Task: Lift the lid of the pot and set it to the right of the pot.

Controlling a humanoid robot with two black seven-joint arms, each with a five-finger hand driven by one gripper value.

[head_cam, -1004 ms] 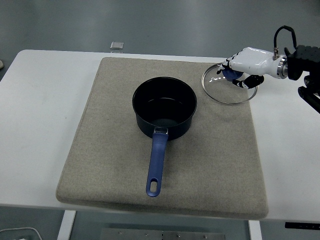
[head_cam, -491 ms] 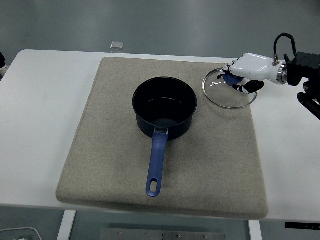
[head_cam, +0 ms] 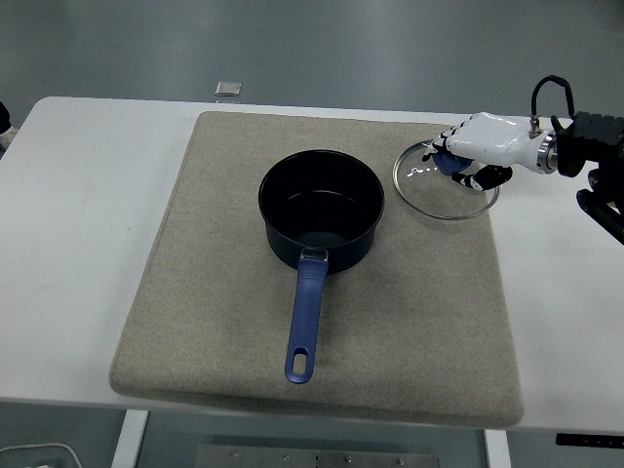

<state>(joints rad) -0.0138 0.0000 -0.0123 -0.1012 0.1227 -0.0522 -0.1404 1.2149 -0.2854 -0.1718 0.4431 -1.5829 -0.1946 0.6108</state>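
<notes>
One worktop [head_cam: 78,244] is being shown, white, and one grey mat [head_cam: 195,292] is being carried on it, covering most of the middle. One pot [head_cam: 321,209] is being borne by the mat near its centre: dark blue, uncovered, upright, with its one blue handle [head_cam: 305,327] being pointed toward the near edge. One lid [head_cam: 445,178], of clear glass with a metal rim, is being seen to the right of the pot, close beside it, over the mat's far right corner. Its blue knob [head_cam: 446,161] is being gripped by the right hand [head_cam: 480,149], whose white fingers [head_cam: 441,139] are being curled closely around it. Whether the lid is being rested flat on the mat or held just above it cannot be told; its rim appears slightly tilted. The hand is being held palm down, with its wrist being extended rightward to the one black arm [head_cam: 595,146] that is being brought in from the right edge, a black cable being looped above the wrist. One small grey object [head_cam: 228,89] is being seen beyond the worktop's far edge.
</notes>
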